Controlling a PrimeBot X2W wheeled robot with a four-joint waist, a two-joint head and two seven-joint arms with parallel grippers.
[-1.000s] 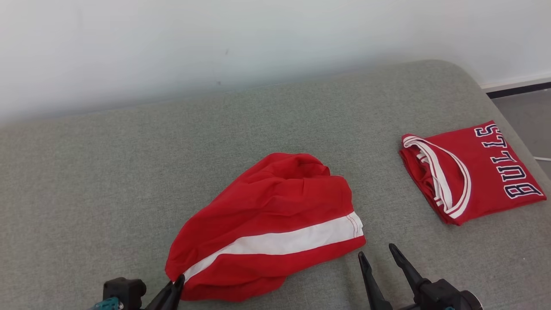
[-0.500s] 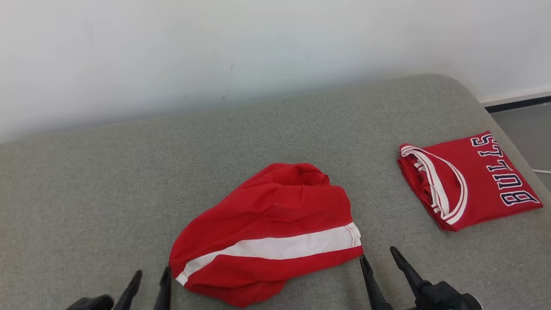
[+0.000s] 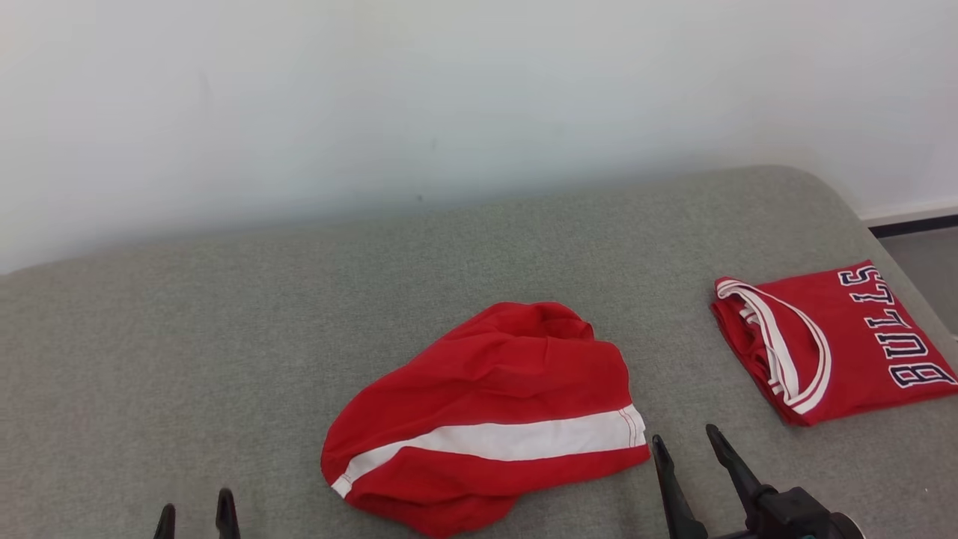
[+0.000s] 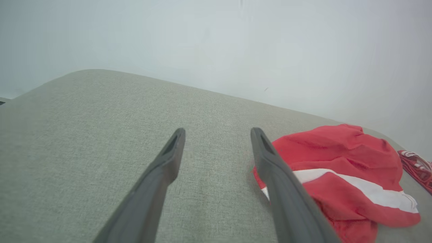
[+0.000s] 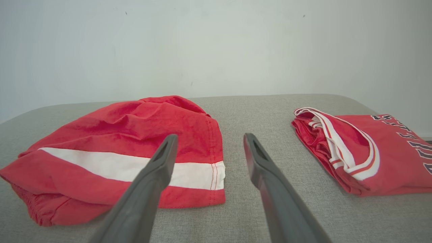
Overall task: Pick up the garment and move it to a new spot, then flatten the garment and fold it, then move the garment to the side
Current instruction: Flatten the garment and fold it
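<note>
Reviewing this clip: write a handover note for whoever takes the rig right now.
Left gripper: open, empty, apart from the red shorts, on their left.
Right gripper: open, empty, just off the shorts' striped hem end.
Shorts lie crumpled mid grey cushion; a Bulls jersey sits at its right end.
Done: jersey looks folded and set aside.
Left: flatten the shorts, fold them, move them aside.
</note>
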